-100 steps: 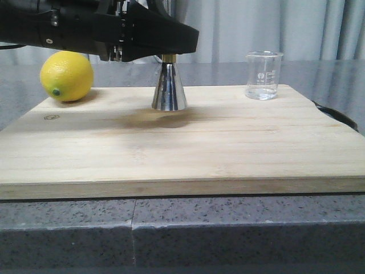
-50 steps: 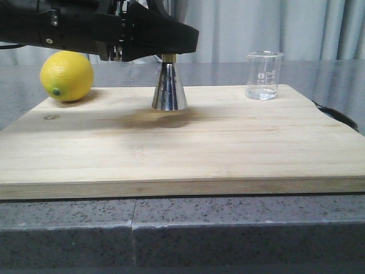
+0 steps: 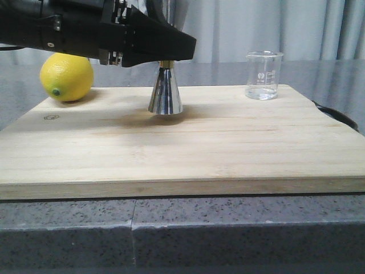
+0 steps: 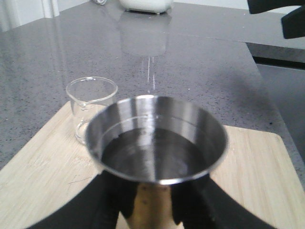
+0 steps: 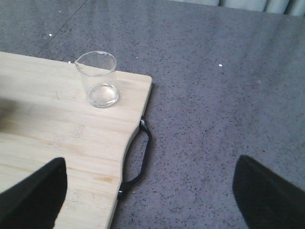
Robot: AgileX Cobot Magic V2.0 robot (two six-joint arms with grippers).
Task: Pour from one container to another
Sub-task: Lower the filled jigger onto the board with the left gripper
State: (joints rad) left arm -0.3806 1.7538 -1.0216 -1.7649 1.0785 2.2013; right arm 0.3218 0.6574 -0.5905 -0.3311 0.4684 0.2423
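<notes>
Left gripper [image 3: 162, 54] clamps the jigger [image 3: 165, 94] above the wooden board [image 3: 182, 142], right gripper [image 5: 147, 191] spread wide over grey stone counter [image 5: 228, 86] beside it.

The left gripper [image 4: 152, 200] clamps the jigger's [image 3: 165, 94] waist; the right gripper [image 5: 147, 191] hangs spread at 3 o'clock.

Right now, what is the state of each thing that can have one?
Jigger: upright, gripped at the waist, lifted slightly off the cutting board.
Glass beaker: upright on the board, free.
Left end effector: shut on the jigger.
Right end effector: open, holding nothing.
Lemon: whole.
</notes>
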